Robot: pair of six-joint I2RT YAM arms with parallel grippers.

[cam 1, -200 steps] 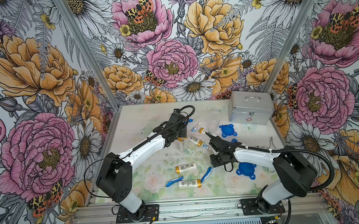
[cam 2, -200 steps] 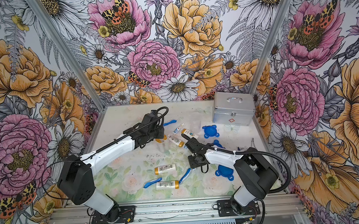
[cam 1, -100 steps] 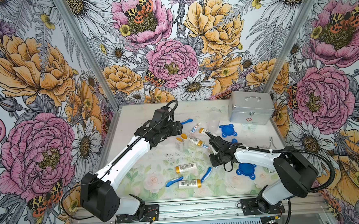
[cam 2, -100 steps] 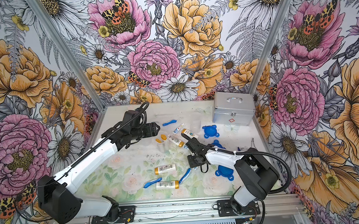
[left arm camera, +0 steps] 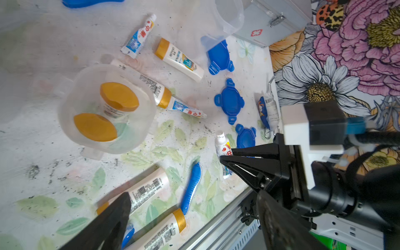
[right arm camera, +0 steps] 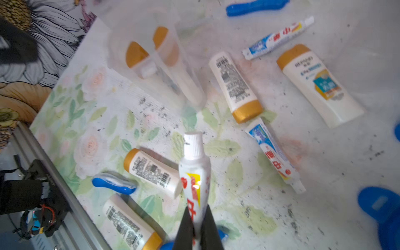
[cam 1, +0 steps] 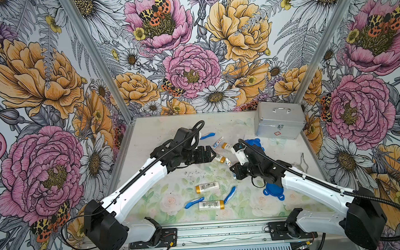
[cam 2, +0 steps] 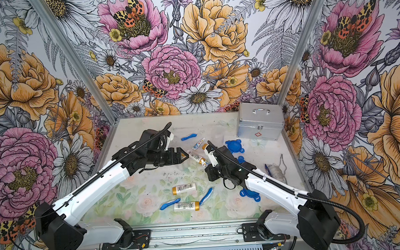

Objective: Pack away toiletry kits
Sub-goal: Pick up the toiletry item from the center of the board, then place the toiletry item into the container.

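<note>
My right gripper (right arm camera: pixel 196 211) is shut on a tiny toothpaste tube (right arm camera: pixel 194 171), held cap-forward above the table; the same tube (left arm camera: pixel 223 147) shows in the left wrist view. My left gripper (left arm camera: pixel 192 194) is open and holds nothing. It hovers near an upright clear cup (left arm camera: pixel 106 108) with two gold-capped bottles inside. Loose on the table lie more bottles (cam 1: pixel 207 187) (cam 1: pixel 211 205), toothbrushes (cam 1: pixel 194 203) (cam 1: pixel 229 194), toothpaste tubes (cam 1: pixel 218 142) and blue lids (cam 1: pixel 273 191) (cam 1: pixel 254 142). In both top views the left gripper (cam 1: pixel 211 153) covers the cup.
A shut silver metal case (cam 1: pixel 279 120) stands at the back right. Another clear cup (left arm camera: pixel 227 17) lies beside it. A small packet (cam 2: pixel 275 171) with a metal clip rests at the right edge. An aluminium rail (cam 1: pixel 223 230) borders the front.
The left gripper has opened wide and its arm has swung, the fingers now pointing right. The right gripper has shut on the toothpaste tube, and has risen well above the table.
</note>
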